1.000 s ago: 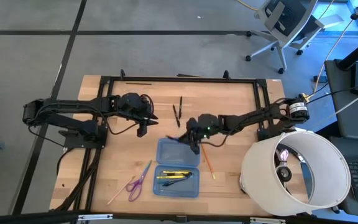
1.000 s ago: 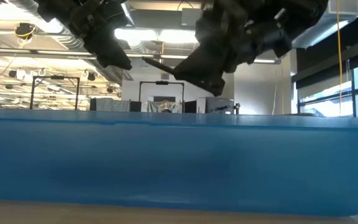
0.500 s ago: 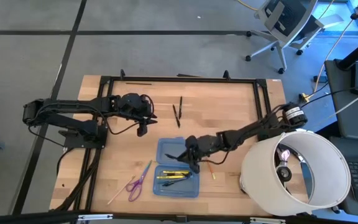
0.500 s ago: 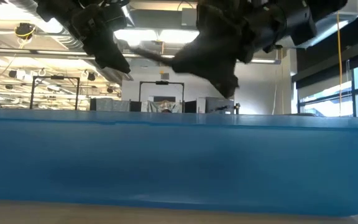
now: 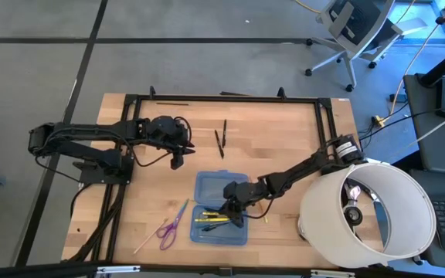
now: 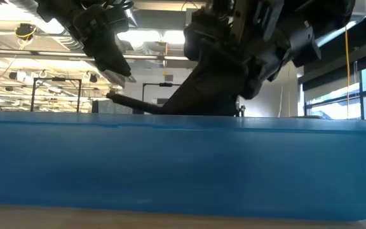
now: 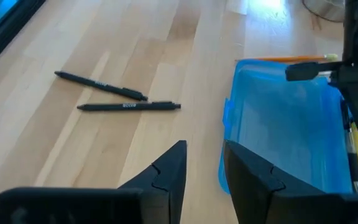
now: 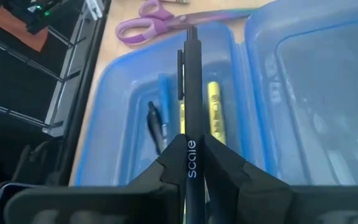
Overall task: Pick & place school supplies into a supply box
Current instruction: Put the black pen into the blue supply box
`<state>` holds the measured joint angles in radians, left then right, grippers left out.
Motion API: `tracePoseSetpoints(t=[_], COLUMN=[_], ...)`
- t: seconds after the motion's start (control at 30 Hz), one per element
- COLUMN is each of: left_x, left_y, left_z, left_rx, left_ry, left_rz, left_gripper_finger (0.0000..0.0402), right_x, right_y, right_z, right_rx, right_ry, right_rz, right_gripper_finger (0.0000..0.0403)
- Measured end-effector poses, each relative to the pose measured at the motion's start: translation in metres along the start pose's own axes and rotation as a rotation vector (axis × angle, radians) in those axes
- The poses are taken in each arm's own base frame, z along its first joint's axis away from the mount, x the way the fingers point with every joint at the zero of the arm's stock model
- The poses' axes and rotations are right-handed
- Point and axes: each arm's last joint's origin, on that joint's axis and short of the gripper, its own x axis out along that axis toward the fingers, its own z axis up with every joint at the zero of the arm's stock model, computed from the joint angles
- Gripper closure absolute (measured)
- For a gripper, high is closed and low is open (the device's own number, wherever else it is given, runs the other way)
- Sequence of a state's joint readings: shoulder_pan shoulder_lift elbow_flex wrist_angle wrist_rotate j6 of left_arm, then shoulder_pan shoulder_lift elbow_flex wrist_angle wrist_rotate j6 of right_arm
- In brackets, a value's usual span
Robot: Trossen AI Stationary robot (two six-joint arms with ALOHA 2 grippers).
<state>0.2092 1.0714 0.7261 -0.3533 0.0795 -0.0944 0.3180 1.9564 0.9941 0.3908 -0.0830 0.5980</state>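
The right gripper (image 5: 232,208), clamped on a black pen (image 8: 187,93), has moved toward 6 o'clock and now hangs over the supply box (image 5: 221,207) half holding pencils. The left gripper (image 5: 176,158), fingers apart, stays at 10 o'clock of the box over the tabletop (image 5: 284,131).

Two loose black pens (image 7: 114,98); one translucent blue plastic hinged case (image 5: 221,207); one pair of purple-handled scissors (image 5: 171,225); one orange pencil (image 7: 291,58); one white cylindrical drum (image 5: 368,210).
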Motion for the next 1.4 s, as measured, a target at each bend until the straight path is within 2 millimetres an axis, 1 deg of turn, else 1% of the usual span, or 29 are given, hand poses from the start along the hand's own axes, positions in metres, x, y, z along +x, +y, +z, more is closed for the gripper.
tracePoseSetpoints(t=[0.43, 0.57, 0.63, 0.87, 1.0, 1.1, 1.2, 1.3, 1.4], left_x=[0.000, 0.000, 0.000, 0.000, 0.000, 0.006, 0.016, 0.030, 0.046], left_y=[0.000, 0.001, 0.001, 0.001, 0.001, 0.004, 0.007, 0.012, 0.019], left_z=[-0.001, 0.001, 0.002, 0.004, 0.004, 0.004, 0.009, 0.016, 0.027], left_rx=[0.004, 0.053, 0.066, 0.119, 0.148, 0.165, 0.200, 0.246, 0.327], left_ry=[0.014, -0.013, -0.024, -0.043, -0.044, -0.018, 0.007, 0.053, 0.099], left_rz=[0.002, 0.033, 0.042, 0.045, 0.045, 0.041, 0.003, -0.030, -0.046], left_gripper_finger=[0.0307, 0.0304, 0.0305, 0.0301, 0.0290, 0.0281, 0.0275, 0.0272, 0.0272], right_x=[0.001, 0.001, 0.001, 0.001, -0.004, -0.013, -0.023, -0.034, -0.041], right_y=[-0.002, -0.002, -0.002, -0.003, -0.004, -0.002, -0.001, -0.002, -0.009], right_z=[-0.002, -0.002, -0.003, -0.003, 0.004, 0.017, 0.028, 0.039, 0.045], right_rx=[-0.001, -0.001, -0.003, -0.003, 0.004, -0.006, -0.019, -0.026, 0.016], right_ry=[0.023, 0.025, 0.026, 0.030, 0.042, 0.018, -0.017, -0.050, -0.052], right_rz=[-0.016, -0.018, -0.018, -0.022, 0.031, 0.068, 0.074, 0.067, 0.015], right_gripper_finger=[0.0353, 0.0352, 0.0343, 0.0284, 0.0273, 0.0273, 0.0274, 0.0274, 0.0274])
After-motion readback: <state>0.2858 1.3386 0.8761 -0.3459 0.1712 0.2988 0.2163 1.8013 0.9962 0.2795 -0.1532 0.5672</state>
